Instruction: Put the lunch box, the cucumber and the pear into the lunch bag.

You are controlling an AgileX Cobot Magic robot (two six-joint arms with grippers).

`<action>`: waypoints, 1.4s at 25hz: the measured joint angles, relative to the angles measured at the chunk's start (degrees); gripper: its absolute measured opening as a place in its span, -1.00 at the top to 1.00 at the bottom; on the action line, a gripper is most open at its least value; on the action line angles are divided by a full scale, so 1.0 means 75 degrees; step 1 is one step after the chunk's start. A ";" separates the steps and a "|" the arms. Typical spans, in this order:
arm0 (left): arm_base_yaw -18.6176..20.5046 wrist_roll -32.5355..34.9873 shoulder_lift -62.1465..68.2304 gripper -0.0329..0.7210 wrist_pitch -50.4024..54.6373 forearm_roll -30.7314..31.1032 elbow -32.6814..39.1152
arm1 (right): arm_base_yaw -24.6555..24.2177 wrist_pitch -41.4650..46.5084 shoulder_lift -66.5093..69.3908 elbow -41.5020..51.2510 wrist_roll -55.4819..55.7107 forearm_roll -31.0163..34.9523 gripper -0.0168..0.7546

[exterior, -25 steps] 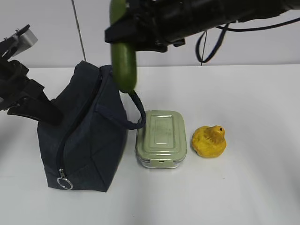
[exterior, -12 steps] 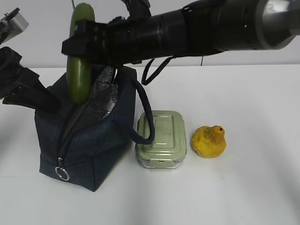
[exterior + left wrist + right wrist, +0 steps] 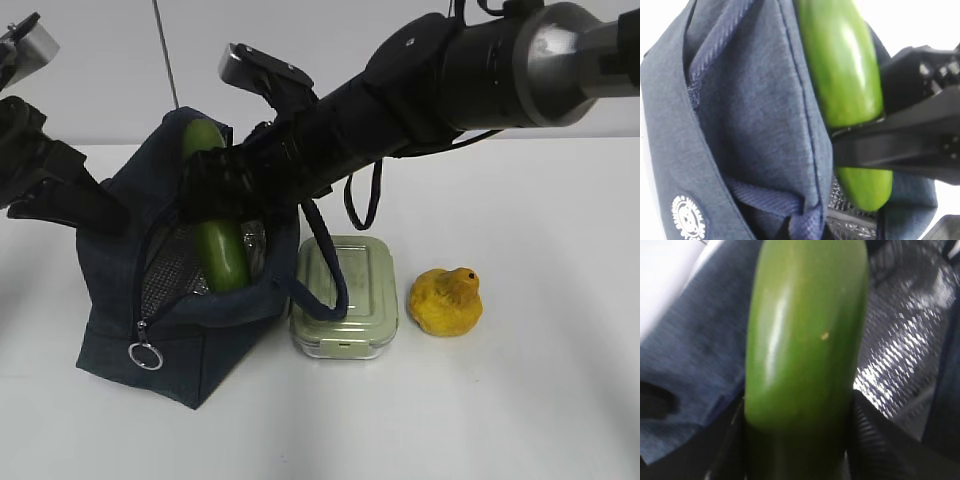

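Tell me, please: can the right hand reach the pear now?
Probably not yet. The right hand is shut on the cucumber, over the lunch bag. The pear itself lies uncovered on the table.

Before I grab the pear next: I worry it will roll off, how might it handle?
The pear looks lumpy and squat, resting on a broad underside, so it probably wobbles rather than rolls far. Its uneven surface may seat unevenly in a gripper. No clear blotches hint at soft spots, but squeeze gently.

The long green cucumber (image 3: pixel 218 240) stands partly inside the open navy fabric lunch bag (image 3: pixel 190 320) at left, with the sage-lidded lunch box (image 3: pixel 344 295) just right of it and the lumpy yellow pear (image 3: pixel 446 301) farther right.
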 joint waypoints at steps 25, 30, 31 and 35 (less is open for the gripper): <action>-0.0015 0.0000 -0.0014 0.89 -0.0017 -0.0057 0.0000 | -0.0137 0.0851 -0.0904 -0.0032 0.0808 -0.2294 -0.52; -0.0015 0.0000 -0.0014 0.90 -0.0017 -0.0020 0.0000 | -0.0336 0.1694 -0.1768 -0.0032 0.2488 -0.5330 -0.49; -0.0015 0.0000 -0.0014 0.90 -0.0017 -0.0012 0.0000 | -0.0390 0.1912 -0.1879 -0.0032 0.2869 -0.5964 -0.49; -0.0015 0.0000 -0.0014 0.90 -0.0022 -0.0007 0.0000 | -0.0457 0.2883 -0.1996 -0.0032 0.4072 -0.8128 -0.49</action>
